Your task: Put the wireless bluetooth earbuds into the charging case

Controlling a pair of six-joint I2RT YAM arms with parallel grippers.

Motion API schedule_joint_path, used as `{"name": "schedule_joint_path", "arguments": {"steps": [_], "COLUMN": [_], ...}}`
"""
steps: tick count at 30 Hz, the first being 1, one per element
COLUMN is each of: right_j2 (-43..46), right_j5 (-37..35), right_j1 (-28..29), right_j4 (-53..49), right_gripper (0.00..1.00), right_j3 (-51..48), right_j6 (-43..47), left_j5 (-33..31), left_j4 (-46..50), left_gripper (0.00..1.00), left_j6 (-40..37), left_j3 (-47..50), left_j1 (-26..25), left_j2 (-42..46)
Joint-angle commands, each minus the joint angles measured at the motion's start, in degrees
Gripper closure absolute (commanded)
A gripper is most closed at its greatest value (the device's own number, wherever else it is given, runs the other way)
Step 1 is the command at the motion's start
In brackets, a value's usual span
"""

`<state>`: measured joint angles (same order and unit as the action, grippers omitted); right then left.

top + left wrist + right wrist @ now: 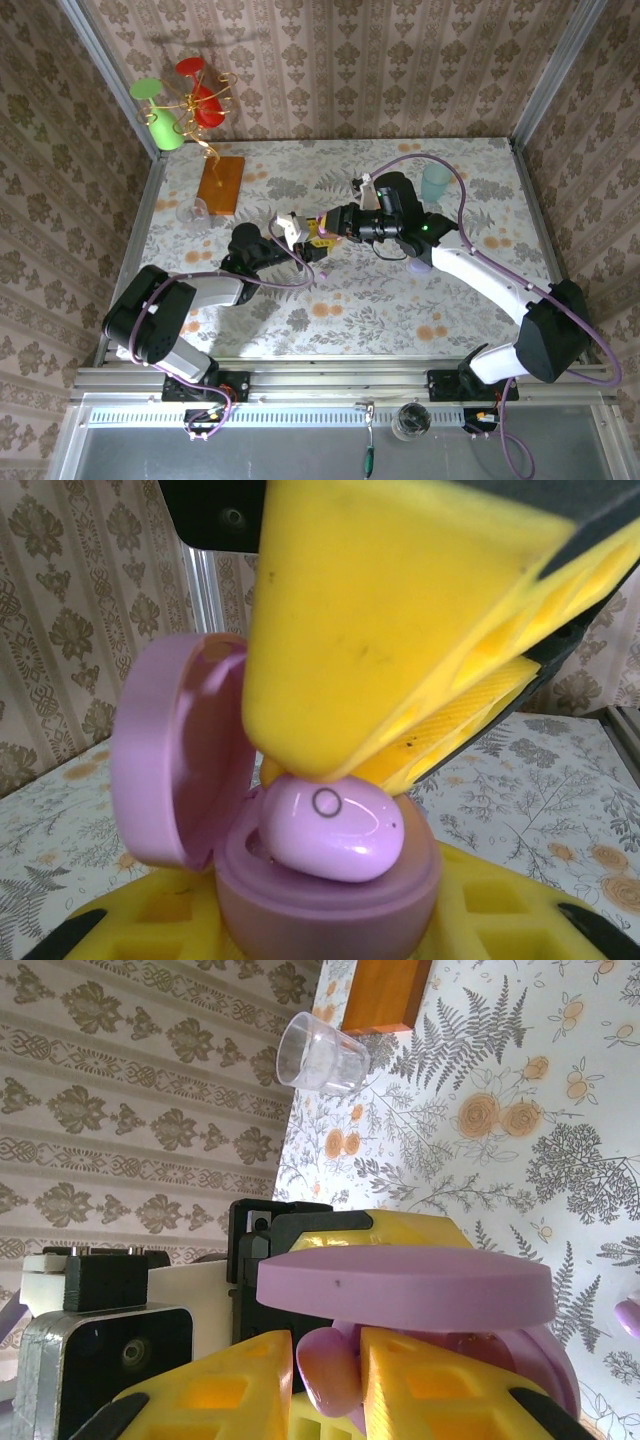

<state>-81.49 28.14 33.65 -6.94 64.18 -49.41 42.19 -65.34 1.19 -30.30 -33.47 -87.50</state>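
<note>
My left gripper [291,233] is shut on the base of a lilac charging case [330,905], which it holds above the table with its lid [165,770] swung open to the left. A glossy pink earbud [335,830] lies partly in the case's well, tilted, with its top still proud of the rim. My right gripper [322,232] comes in from the right. Its yellow fingers [380,630] sit right over the bud. In the right wrist view the earbud [330,1370] stands between the two close-set fingertips, under the lid [405,1285].
A clear glass [192,213] and a wooden block [222,185] stand at the back left. A wire stand with red and green glasses [185,105] is behind them. A teal cup [436,183] is at the back right. A small lilac piece [420,268] lies under the right arm.
</note>
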Motion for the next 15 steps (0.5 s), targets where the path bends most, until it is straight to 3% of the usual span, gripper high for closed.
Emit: {"name": "schedule_joint_path", "arguments": {"steps": [1, 15], "right_j2": [0.8, 10.5], "right_j5": [-2.3, -1.8], "right_j1": [0.3, 0.1], "right_j4": [-4.4, -1.5], "right_gripper": [0.73, 0.63], "right_j3": [1.2, -3.8], "right_j6": [1.8, 5.7], "left_j5": [0.5, 0.2], "left_j4": [-3.2, -7.2], "left_gripper": [0.68, 0.69], "left_j6": [-1.3, 1.4], "left_j3": [-1.4, 1.8], "left_j1": [-0.4, 4.9], "left_j2": [2.7, 2.9]}}
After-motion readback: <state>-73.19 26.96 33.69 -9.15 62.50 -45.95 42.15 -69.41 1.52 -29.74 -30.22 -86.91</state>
